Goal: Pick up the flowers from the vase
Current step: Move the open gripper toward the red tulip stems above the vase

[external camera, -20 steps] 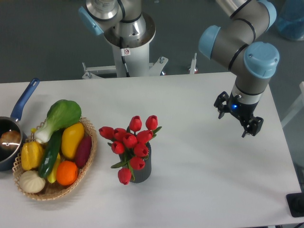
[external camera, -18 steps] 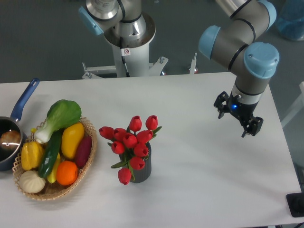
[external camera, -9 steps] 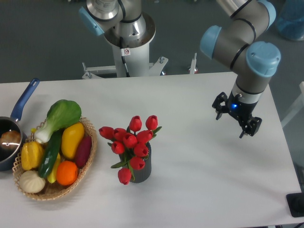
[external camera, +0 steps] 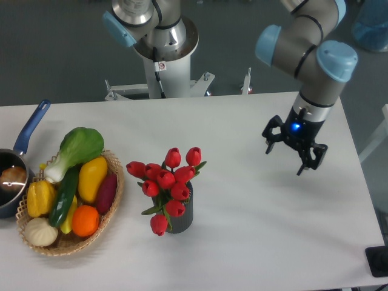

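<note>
The flowers [external camera: 167,183] are seen standing in the vase [external camera: 182,213] near the middle of the table [external camera: 242,242], towards its front edge. The gripper [external camera: 285,156] is held above the right part of the table with its fingers spread and nothing between them, well apart from the flowers. A wicker basket [external camera: 66,241] of toy vegetables and fruit is placed by the left edge, with a blue-handled saucepan [external camera: 18,163] just beside it.

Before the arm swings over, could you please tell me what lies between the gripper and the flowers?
Nothing: in the fixed camera view, only bare white table lies between the open gripper and the flowers in the vase.
</note>
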`<state>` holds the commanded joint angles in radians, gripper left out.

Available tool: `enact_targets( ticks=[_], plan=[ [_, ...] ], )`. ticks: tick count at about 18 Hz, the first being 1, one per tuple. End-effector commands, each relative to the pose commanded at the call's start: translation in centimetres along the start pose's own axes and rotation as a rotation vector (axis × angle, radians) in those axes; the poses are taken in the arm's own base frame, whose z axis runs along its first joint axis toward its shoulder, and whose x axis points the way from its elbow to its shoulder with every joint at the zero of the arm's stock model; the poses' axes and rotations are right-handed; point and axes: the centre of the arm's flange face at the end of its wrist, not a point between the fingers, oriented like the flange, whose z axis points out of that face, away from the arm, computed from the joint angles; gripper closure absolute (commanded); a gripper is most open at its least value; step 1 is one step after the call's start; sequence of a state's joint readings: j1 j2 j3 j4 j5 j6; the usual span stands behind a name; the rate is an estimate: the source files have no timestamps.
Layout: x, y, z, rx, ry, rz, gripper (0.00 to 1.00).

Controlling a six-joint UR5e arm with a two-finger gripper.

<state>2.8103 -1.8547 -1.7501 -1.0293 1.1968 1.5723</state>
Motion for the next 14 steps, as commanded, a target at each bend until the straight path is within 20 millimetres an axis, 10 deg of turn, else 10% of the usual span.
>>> enact_targets(
  ticks=[14],
  plan=[
    [6.3,-7.6,1.4,0.468,0.155,-0.080,0.00]
  ],
)
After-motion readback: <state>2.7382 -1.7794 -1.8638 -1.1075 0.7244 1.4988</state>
